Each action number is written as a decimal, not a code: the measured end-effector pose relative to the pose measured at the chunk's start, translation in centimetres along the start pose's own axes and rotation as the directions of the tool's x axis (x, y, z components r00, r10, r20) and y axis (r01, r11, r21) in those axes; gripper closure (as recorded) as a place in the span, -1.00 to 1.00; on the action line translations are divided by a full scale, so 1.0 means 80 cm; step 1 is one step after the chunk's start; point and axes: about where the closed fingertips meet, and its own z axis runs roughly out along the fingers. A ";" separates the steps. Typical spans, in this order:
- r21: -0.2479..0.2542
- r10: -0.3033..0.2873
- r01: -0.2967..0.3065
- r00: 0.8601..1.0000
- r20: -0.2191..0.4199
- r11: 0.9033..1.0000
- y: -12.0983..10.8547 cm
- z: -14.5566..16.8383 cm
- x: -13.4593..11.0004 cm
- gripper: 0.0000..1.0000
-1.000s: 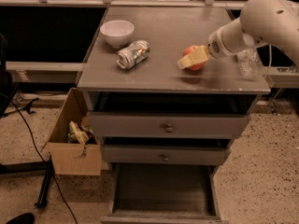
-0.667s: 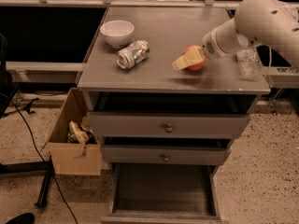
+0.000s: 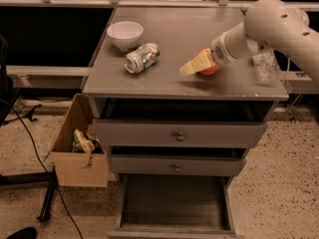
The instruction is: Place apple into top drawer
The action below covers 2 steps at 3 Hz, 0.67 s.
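The claw (image 3: 188, 68) is over the right side of the desk (image 3: 169, 86), starting to close on the apple (image 3: 210, 69) just above the top. Only part of the apple shows past the claw, so the hold may end up small. If it slips, the apple can drop, roll and fall off the edge. The top drawer (image 3: 149, 133) looks open only a little, so the gap is thin. The apple or the claw can bump the drawer front or the desk edge there. The bottom drawer (image 3: 174, 203) sticks out much more, so a dropped apple can land in that wrong one. The can (image 3: 142, 58) lies near too.
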 end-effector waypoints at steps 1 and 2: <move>-0.004 0.000 0.000 1.000 0.004 1.000 -0.002 0.010 0.000 -0.46; -0.004 0.000 0.000 1.000 0.004 1.000 -0.002 0.010 0.000 0.01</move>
